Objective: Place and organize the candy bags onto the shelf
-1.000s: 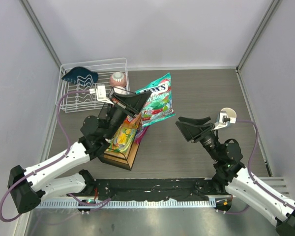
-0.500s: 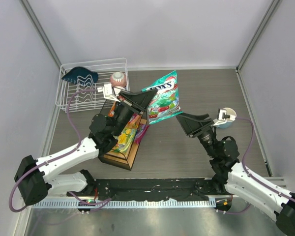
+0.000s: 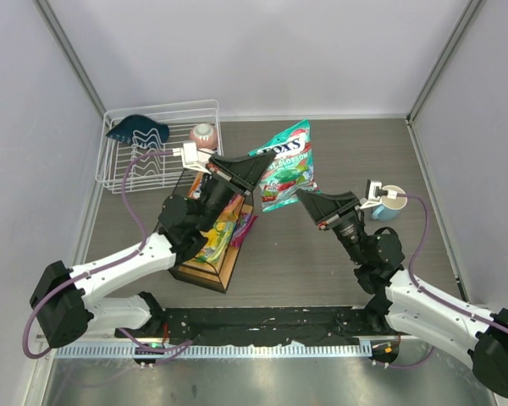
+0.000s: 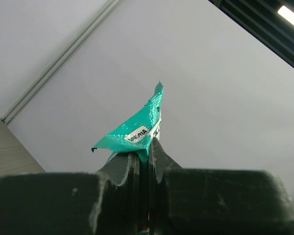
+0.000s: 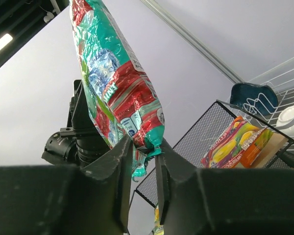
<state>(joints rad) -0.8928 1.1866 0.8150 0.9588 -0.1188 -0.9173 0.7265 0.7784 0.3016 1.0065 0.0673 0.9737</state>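
Candy bags are mostly sitting on the shelf point(image 3: 205, 272), near the left arm. A yellow-green bag point(image 3: 213, 235) and a purple bag point(image 3: 245, 227) are showing there from above. The teal bag point(image 3: 288, 163) is hanging in the air to the right of the shelf, between the two arms. The left gripper point(image 3: 256, 169) is pinching its top edge with the jaws pressed together on the film. The right gripper point(image 3: 307, 197) is reaching up to the bag's lower end.

Judging by this, three bags are looking placed and the teal one is the last to go. It is probably being passed or steadied between the arms (which of the two is a guess). It then needs setting down and lining up with the rest.

The left wrist view is showing only the clamped teal corner point(image 4: 139, 129) against the wall. The right wrist view is adding more. The bag's bottom corner point(image 5: 144, 147) is sitting between narrowly parted fingers point(image 5: 121, 161), though I cannot tell whether they are gripping it. That view is also revealing an orange-red bag point(image 5: 257, 141) beside the yellow-green one, largely hidden under the left arm from above.
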